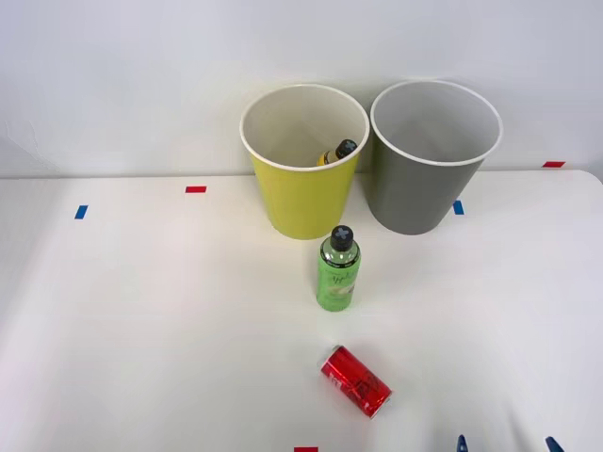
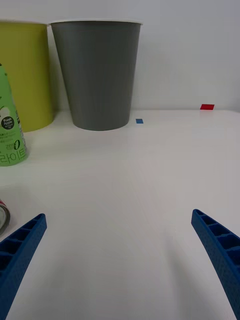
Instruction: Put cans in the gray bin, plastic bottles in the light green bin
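The right gripper [image 2: 120, 260] is spread wide and holds nothing. The red can [image 1: 355, 380] lies near; the green bottle [image 1: 338, 270] stands before the light green bin [image 1: 301, 193], whose rim partly hides a yellowish bottle [image 1: 337, 153].

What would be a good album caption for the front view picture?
A green bottle stands and a red can lies before the light green bin and gray bin.

Two bins [image 1: 303, 188], two bottles [image 1: 337, 275], one can [image 1: 356, 380].
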